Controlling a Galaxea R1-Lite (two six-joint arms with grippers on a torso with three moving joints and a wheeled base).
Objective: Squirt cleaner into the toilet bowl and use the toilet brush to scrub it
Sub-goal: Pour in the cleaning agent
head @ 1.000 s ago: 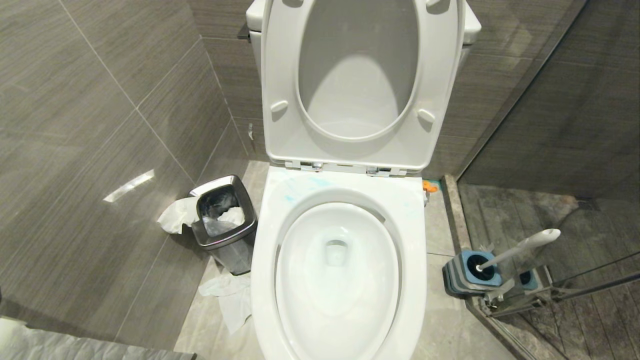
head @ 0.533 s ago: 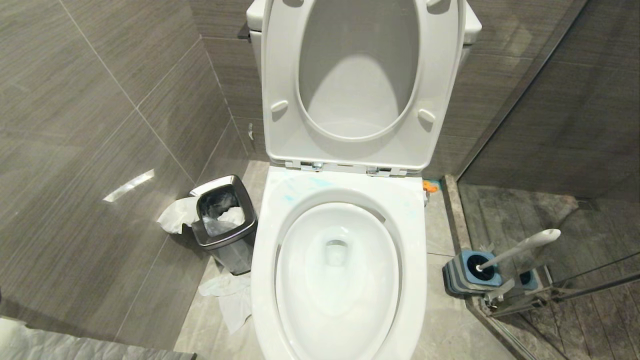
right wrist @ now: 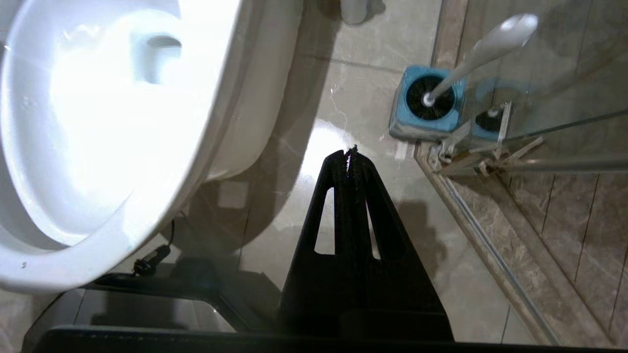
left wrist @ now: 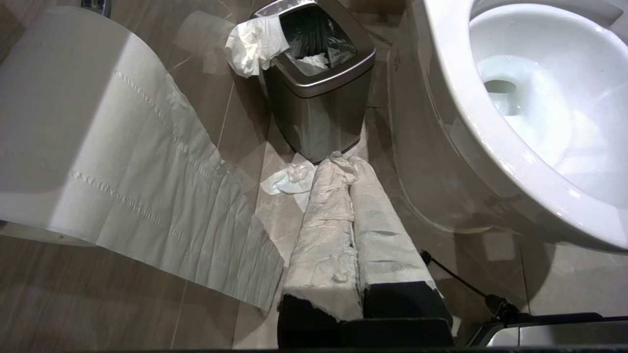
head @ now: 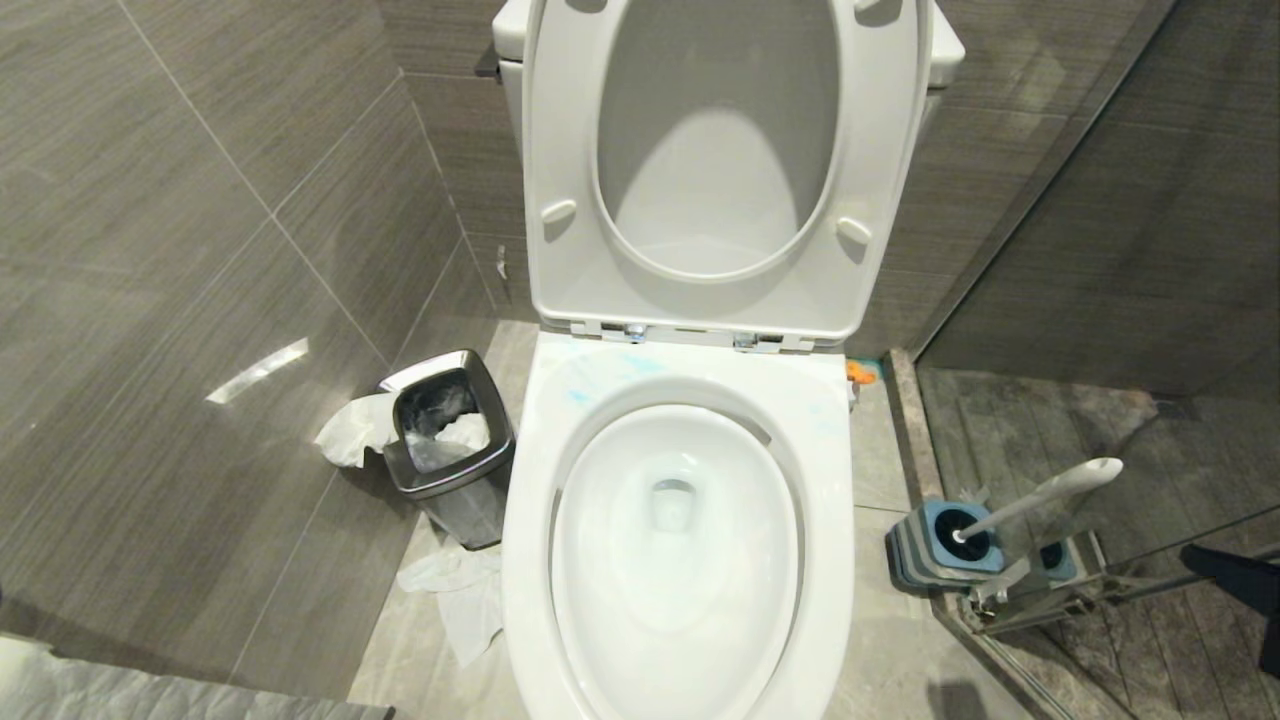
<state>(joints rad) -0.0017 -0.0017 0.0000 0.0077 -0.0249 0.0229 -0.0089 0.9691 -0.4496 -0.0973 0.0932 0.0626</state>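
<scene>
At the lower right of the head view, the toilet brush leans in its blue holder, beside the toilet bowl filling the centre. The right gripper hangs above the floor, fingers pressed together, empty. The left gripper, paper-wrapped, is likewise closed near the bin.

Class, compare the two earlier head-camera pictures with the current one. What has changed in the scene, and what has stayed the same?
A dark part of the robot's right arm has come into the head view at the right edge, beyond the white-handled toilet brush. Nothing was grasped or released; the right gripper is shut and empty. The glossy white toilet bowl, the brush in its blue holder and the square steel bin stayed put.
</scene>
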